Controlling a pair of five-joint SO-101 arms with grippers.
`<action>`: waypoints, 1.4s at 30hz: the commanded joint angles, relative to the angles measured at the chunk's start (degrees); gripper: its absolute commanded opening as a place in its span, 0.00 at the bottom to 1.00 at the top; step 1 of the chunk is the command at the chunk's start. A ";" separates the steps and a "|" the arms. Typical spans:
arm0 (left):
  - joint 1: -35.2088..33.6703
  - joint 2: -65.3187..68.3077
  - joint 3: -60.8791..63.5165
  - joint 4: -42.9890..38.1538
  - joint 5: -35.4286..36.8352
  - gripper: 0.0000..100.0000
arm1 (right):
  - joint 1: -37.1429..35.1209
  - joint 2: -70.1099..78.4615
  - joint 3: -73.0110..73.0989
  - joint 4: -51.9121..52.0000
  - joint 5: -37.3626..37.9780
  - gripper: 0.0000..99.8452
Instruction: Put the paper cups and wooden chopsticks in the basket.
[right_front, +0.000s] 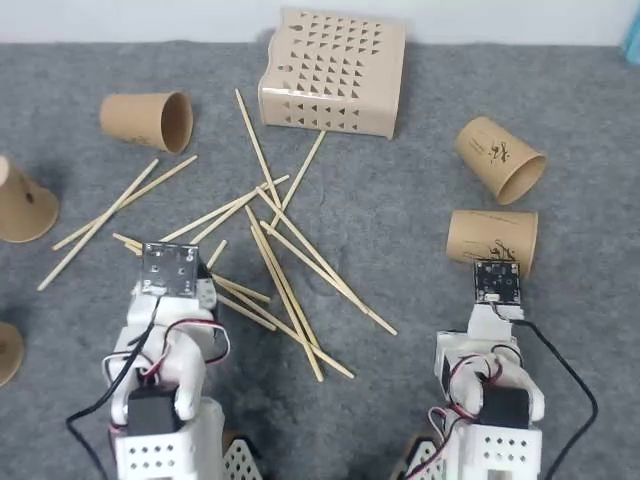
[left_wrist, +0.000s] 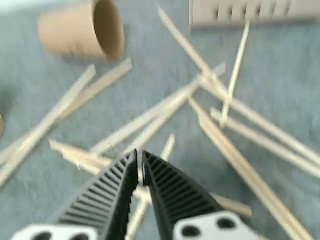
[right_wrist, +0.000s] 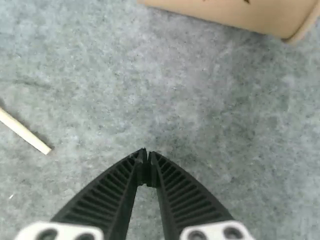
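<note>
First pick pending: left claw (left_wrist: 139, 159) pinched closed and empty, chopsticks (left_wrist: 150, 117) scattered under and ahead of it; right claw (right_wrist: 146, 159) likewise closed, paper cup (right_wrist: 240, 12) just ahead, basket (right_front: 335, 75) well beyond, so open first.

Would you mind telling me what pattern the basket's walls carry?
Rows of small triangular cut-outs in the cream basket, clearest in the high view.

Matt paper cups (right_front: 148, 121), bare wooden chopsticks (right_front: 258, 148), smooth plastic basket (right_front: 335, 75) on fuzzy cloth (right_front: 420, 200).
</note>
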 joint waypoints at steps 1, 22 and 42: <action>0.18 -0.70 -4.53 -3.52 0.18 0.01 | 0.75 0.31 -2.02 0.48 0.79 0.01; 4.40 55.74 -44.79 -4.66 11.43 0.01 | 0.75 0.31 -1.58 0.31 0.79 0.01; 8.97 115.25 -94.64 -4.66 21.98 0.19 | 1.01 0.31 -1.58 0.31 0.79 0.01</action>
